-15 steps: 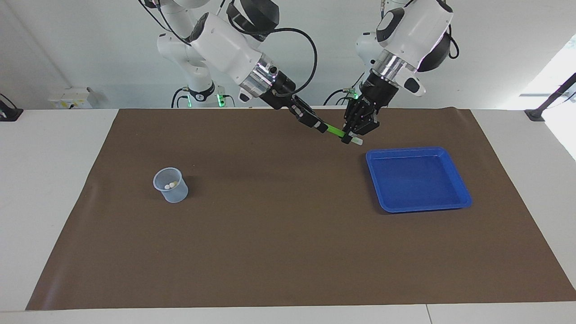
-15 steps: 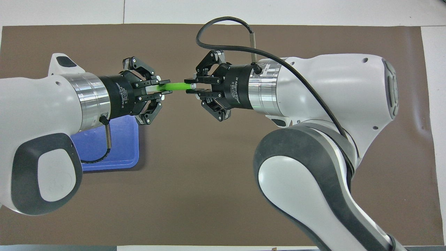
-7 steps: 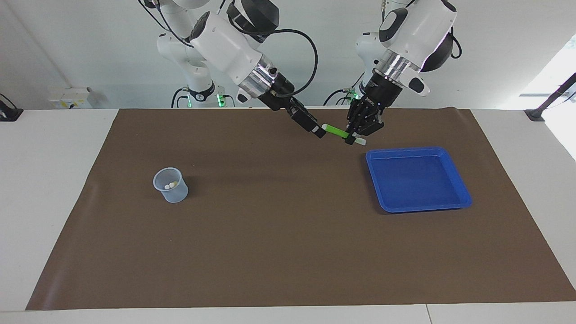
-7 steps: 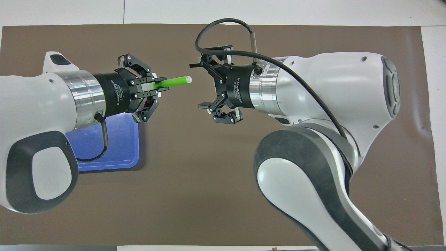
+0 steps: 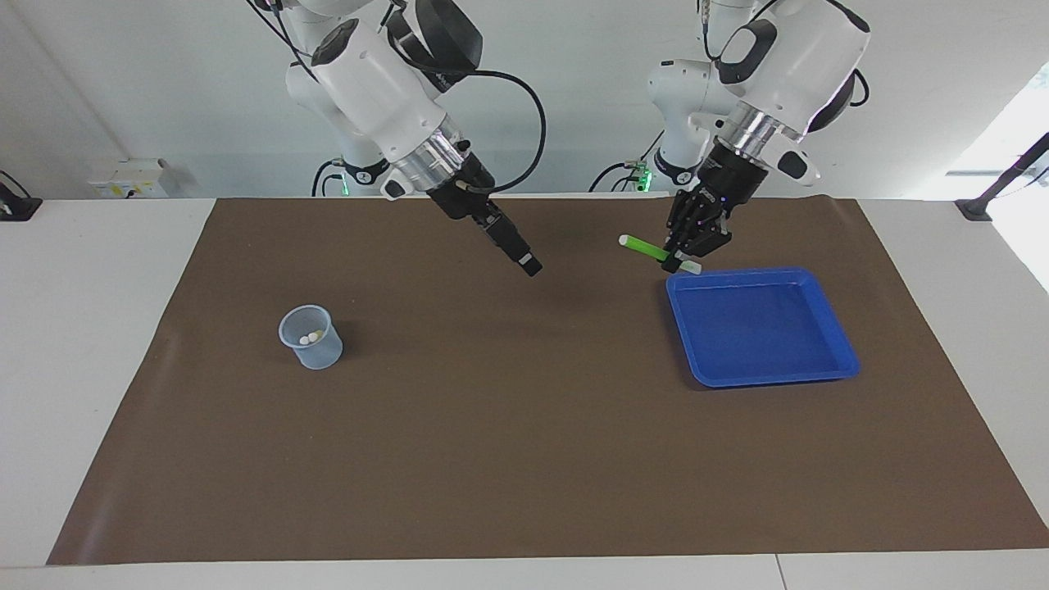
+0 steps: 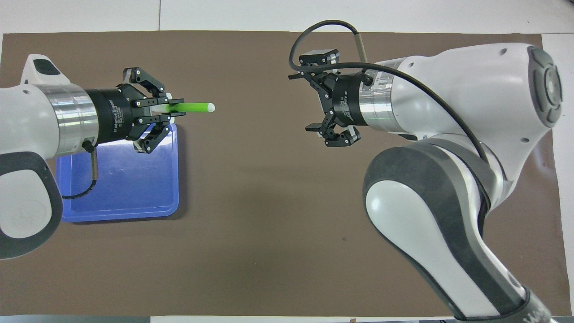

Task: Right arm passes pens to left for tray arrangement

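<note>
Left gripper stays clamped on the green pen, now carried over the blue tray edge nearest the robots. Right gripper has let go, fingers wide apart, empty, pulled back over the brown mat toward the clear cup, which holds two more pens. Nothing between pen and tray.

We see bare brown mat between the translucent cup and the blue tray. Above it, open air separates the right gripper from the green pen.
</note>
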Tool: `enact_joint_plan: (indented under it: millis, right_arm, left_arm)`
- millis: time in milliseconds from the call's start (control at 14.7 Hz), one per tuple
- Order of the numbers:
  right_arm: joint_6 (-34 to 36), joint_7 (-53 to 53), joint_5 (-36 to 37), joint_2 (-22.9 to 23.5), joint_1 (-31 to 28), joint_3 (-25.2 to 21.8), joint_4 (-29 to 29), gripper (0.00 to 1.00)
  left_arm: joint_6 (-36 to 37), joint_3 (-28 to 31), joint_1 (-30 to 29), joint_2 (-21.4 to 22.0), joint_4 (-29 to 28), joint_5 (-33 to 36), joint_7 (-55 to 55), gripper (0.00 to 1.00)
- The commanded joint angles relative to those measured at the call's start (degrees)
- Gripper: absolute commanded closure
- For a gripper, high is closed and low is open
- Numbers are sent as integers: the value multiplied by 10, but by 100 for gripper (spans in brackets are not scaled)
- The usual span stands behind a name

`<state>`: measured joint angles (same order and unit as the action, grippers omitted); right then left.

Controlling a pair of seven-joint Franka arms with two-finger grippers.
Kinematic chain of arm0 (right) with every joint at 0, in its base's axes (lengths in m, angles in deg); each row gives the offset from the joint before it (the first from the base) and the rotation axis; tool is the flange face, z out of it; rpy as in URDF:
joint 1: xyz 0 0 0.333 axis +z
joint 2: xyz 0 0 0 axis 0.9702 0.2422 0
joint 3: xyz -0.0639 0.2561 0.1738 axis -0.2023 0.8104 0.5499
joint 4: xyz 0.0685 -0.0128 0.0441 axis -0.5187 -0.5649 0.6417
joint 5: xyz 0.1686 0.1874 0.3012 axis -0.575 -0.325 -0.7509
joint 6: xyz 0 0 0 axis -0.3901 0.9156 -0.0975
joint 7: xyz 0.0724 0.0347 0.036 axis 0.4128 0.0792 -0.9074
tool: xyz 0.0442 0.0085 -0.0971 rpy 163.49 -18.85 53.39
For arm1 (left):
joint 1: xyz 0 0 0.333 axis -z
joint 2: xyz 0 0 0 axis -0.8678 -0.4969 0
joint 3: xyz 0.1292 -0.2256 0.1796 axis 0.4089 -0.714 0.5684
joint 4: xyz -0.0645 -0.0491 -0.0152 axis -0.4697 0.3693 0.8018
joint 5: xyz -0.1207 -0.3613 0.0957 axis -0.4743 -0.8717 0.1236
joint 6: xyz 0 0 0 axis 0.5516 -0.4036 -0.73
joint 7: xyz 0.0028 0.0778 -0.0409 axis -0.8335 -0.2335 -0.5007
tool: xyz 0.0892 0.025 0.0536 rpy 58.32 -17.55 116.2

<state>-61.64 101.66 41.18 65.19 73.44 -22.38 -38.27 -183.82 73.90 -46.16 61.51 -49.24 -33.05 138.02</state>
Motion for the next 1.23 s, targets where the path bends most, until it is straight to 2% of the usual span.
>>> enact_joint_plan:
  millis: [0, 204, 476, 545, 613, 749, 953, 1157]
  right_arm:
    - [29, -52, 20, -14, -4, -24, -7, 0]
    - [57, -112, 57, -19, -4, -53, -11, 0]
    - [85, -241, 92, -48, -4, -111, -64, 0]
    - [93, -283, 100, -56, -4, -125, -79, 0]
    - [104, -322, 112, -62, -4, -135, -89, 0]
    - [128, -393, 167, -66, -4, -155, -103, 0]
    - [135, -485, 244, -70, -4, -172, -127, 0]
    - [135, -570, 289, -65, -8, -193, -146, 0]
  left_arm:
    - [59, 0, -46, 16, -12, -2, -120, 100]
    - [107, 0, -98, 11, -20, -2, -274, 100]
    - [135, 1, -158, 2, -61, 0, -493, 100]
    - [140, 2, -167, -16, -61, 8, -540, 100]
    - [139, 1, -168, -33, -61, 46, -578, 100]
    - [134, 1, -168, -66, -60, 96, -655, 100]
    - [113, 1, -175, -111, -60, 107, -800, 100]
    - [56, 1, -156, -159, -58, 129, -816, 100]
